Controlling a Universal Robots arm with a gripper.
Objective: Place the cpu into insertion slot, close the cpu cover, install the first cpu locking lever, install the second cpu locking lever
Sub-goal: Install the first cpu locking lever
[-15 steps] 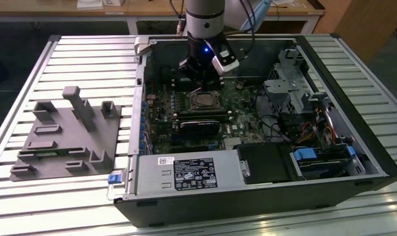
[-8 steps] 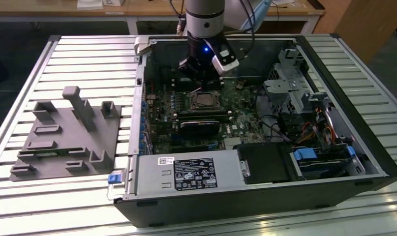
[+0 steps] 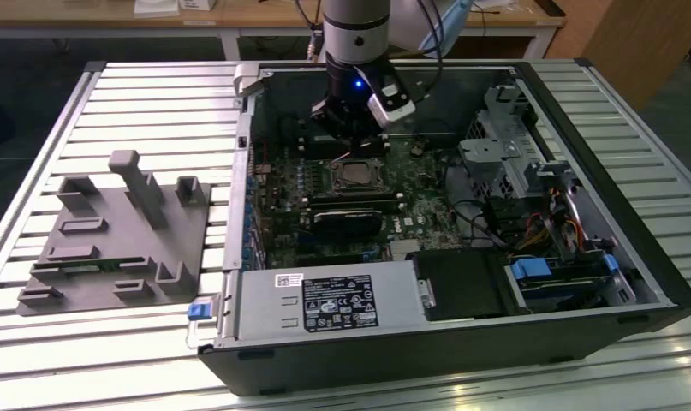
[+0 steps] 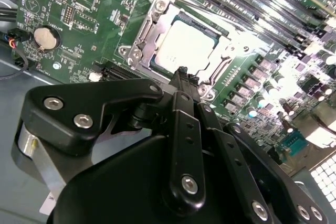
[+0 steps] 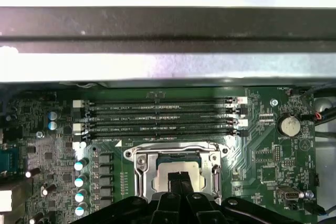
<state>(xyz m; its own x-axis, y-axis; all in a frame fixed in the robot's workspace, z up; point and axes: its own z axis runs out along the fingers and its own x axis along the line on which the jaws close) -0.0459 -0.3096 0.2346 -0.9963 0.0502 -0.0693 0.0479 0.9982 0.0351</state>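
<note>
Slatted metal table (image 3: 151, 94). An open black case (image 3: 437, 360) lies on its side on it, filling the exterior view's right and middle. A grey moulded fixture (image 3: 116, 231) sits on the table at the exterior view's left, just beside the case and apart from the arm. The arm (image 3: 357, 34) comes down from the far edge into the case. The green motherboard (image 3: 419, 171) lies flat on the case floor.

The gripper (image 3: 351, 147) hangs low over the board, just on the far side of the insertion slot (image 3: 354, 177). In both wrist views its black fingers (image 4: 181, 129) are pressed together at the tips, with nothing seen between them. The tips (image 5: 178, 179) overlap the near edge of the chip in the picture; can't tell if they touch it.

Four long black memory slots (image 5: 157, 119) run side by side just beside the socket. The cpu (image 4: 186, 45) is seated in the insertion slot, flat, its dull metal top facing up. The cpu cover (image 4: 227, 59) is a silvery frame lying down around the chip, with the top showing through its cut-out. Can't tell how the locking levers sit. A coin cell (image 4: 46, 36) stands on the board, well apart from the socket.
</note>
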